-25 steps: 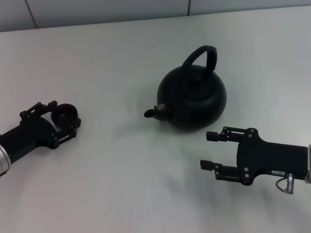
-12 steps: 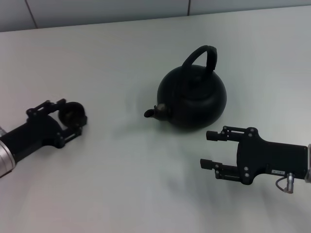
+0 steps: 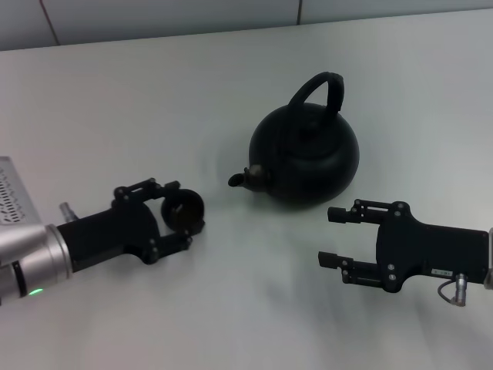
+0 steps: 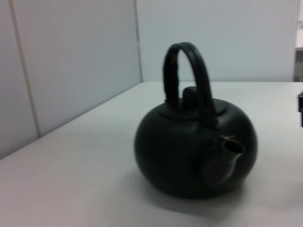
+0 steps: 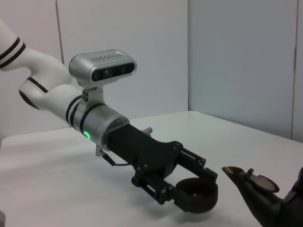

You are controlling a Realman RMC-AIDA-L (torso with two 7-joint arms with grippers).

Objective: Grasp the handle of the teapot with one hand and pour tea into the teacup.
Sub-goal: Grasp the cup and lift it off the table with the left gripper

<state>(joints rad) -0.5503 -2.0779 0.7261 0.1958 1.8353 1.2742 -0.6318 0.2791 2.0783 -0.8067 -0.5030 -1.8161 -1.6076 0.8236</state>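
The matte-black teapot (image 3: 306,158) stands on the white table, its short spout (image 3: 240,179) toward my left arm and its arched handle (image 3: 319,89) upright over the lid. It stands in the middle of the left wrist view (image 4: 194,156). My left gripper (image 3: 179,216) is shut on the small black teacup (image 3: 183,210), left of and below the spout, a short gap away. The right wrist view shows the cup (image 5: 196,195) between the left gripper's fingers, close to the spout (image 5: 248,179). My right gripper (image 3: 333,237) is open and empty, just in front of the teapot's body.
The white table (image 3: 154,100) runs back to a grey wall (image 3: 169,15). My left arm's silver wrist and camera housing (image 3: 19,231) lie at the left edge. My right arm's black body (image 3: 435,254) lies at the right edge.
My left gripper has carried the teacup rightward across the table, from near the left edge to just short of the teapot's spout. The teapot and my right gripper have not moved.
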